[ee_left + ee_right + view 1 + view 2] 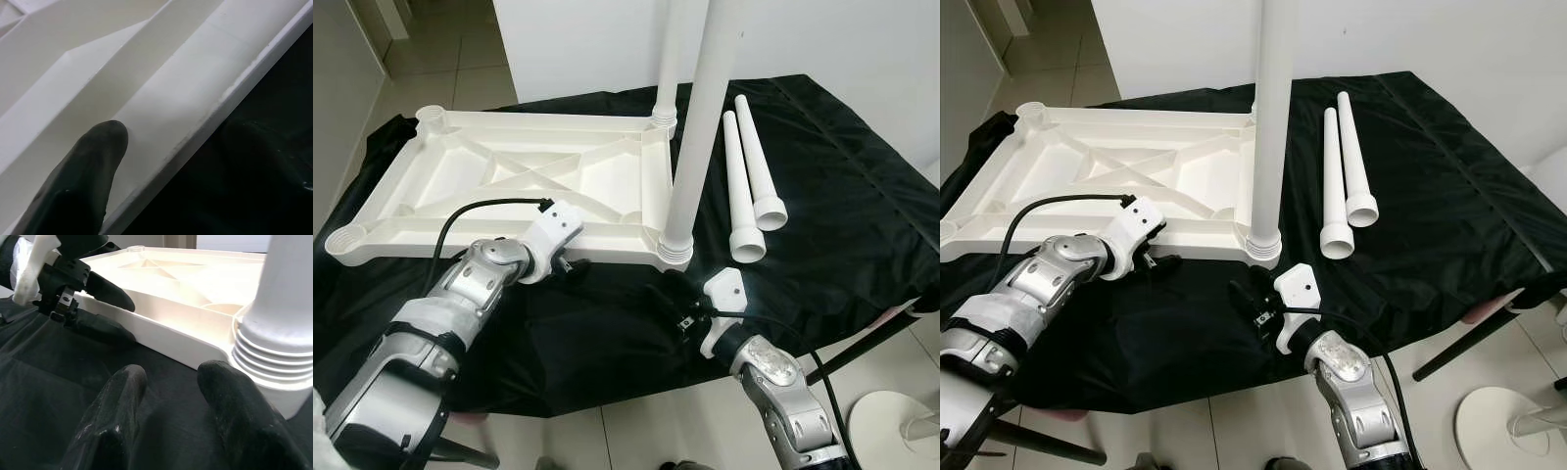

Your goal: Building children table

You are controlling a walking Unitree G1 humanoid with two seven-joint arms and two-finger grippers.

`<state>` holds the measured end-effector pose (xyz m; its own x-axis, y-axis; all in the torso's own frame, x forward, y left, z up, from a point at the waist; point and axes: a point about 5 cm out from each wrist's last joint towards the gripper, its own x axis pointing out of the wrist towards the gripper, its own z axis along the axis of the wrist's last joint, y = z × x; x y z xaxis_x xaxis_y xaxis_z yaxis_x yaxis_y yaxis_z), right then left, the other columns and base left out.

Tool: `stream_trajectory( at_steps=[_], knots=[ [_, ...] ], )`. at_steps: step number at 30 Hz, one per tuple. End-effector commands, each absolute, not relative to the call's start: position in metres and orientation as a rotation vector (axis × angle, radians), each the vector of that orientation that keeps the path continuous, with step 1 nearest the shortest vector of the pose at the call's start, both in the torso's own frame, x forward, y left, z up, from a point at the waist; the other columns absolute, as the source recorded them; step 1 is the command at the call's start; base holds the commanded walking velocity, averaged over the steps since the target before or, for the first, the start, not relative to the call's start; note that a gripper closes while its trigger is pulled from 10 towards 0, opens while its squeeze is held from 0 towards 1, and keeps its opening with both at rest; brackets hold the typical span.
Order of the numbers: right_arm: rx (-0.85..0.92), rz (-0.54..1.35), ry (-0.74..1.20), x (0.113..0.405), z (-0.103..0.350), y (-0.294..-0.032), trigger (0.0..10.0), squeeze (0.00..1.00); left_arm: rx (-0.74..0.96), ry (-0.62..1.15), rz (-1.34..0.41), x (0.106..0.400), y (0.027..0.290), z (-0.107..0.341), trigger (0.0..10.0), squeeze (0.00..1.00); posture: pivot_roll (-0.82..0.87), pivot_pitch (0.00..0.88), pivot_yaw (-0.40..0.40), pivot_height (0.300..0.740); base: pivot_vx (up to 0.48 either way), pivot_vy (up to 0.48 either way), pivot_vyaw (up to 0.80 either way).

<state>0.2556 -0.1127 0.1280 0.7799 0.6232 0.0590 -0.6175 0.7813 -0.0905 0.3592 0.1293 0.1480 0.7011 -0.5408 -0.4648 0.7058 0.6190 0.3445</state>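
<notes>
Two white legs lie loose side by side on the black cloth, to the right of the upturned white tabletop. The tabletop rests underside up on the cloth, its ribs crossing in a diagonal brace, with round sockets at the corners. Two more legs stand upright in its right-hand sockets: the near one screwed into the ridged collar at the near right corner, the far one at the far right corner, both cut off by the top edge of the head views.

The left gripper sits at the tabletop's near rim, one black finger lying inside on the white surface and the other below the rim on the cloth side, so the jaws straddle the rim; whether they actually pinch it cannot be told. The right gripper rests low on the cloth just short of the near right corner, its two fingers spread apart and holding nothing, the collar just beyond them.

The cloth's far left edge shows past the tabletop.
</notes>
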Motion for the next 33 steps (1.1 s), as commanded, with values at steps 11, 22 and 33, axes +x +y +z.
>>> stream_trajectory(
  at_steps=[11,22,33],
  knots=[
    [-0.088,0.693,-0.080,0.256,0.124,-0.109,10.0,0.00,0.450,0.372,-1.011,0.346,0.121,0.150,0.0,0.00,-0.09,0.056,0.059,0.740,0.000,0.000,0.00],
    [-0.092,0.704,-0.078,0.257,0.123,-0.107,10.0,0.00,0.405,0.372,-1.014,0.336,0.117,0.141,10.0,0.00,-0.08,0.063,0.053,0.740,0.000,0.000,0.00],
    [-0.079,0.707,-0.067,0.255,0.118,-0.107,10.0,0.00,0.426,0.328,-0.923,0.347,0.128,0.153,10.0,0.00,-0.08,0.069,0.057,0.740,0.000,0.000,0.00]
  ],
)
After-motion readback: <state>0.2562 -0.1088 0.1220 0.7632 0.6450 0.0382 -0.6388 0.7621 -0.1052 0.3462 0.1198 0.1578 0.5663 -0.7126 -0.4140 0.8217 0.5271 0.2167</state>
